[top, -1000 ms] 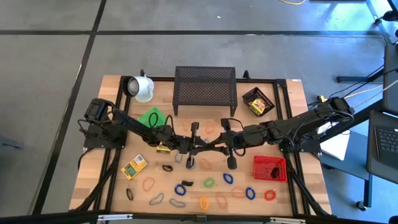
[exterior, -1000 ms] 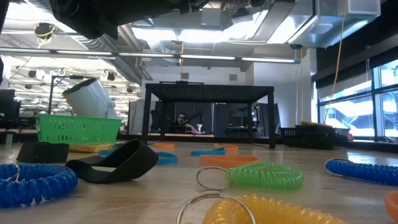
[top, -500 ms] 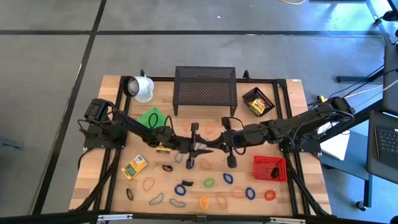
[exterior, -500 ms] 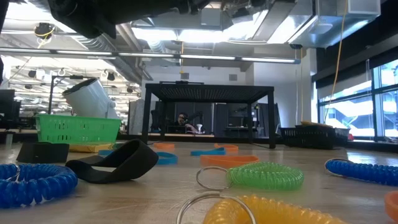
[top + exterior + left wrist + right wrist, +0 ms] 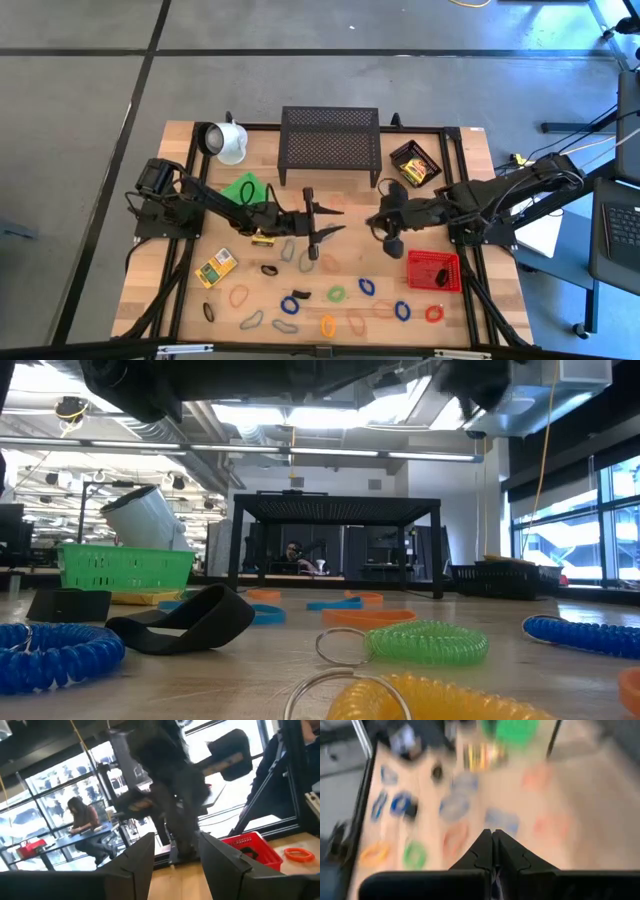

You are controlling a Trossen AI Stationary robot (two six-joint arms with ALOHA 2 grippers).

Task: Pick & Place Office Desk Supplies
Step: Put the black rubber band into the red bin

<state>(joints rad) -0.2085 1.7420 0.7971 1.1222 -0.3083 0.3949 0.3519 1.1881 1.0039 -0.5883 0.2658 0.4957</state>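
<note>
many small coiled loops (image 5: 336, 294) in blue, orange, green, black and red lie scattered over the near half of the wooden tabletop (image 5: 180, 290), apart from one another. one flat yellow box (image 5: 215, 267) lies to the left of them, and another yellow box (image 5: 263, 239) sits beside the left arm. behind them a green basket (image 5: 243, 189) rests near a white mug (image 5: 228, 142) lying on its side, with a large black mesh shelf (image 5: 330, 145) at the back middle and a small black tray (image 5: 415, 163) holding yellow items to its right. a red basket (image 5: 434, 270) stands at the right, just beside the loops.

left gripper (image 5: 322, 222) hovers above the tabletop's middle with its fingers partly open and nothing between them. right gripper (image 5: 384, 222) hovers well to its right, fingers (image 5: 492, 851) pressed together; whether anything thin is pinched there cannot be told.

a second ago the two grippers met at the middle, the left closed; since then the left has opened and the right has drawn back toward the red basket.
</note>
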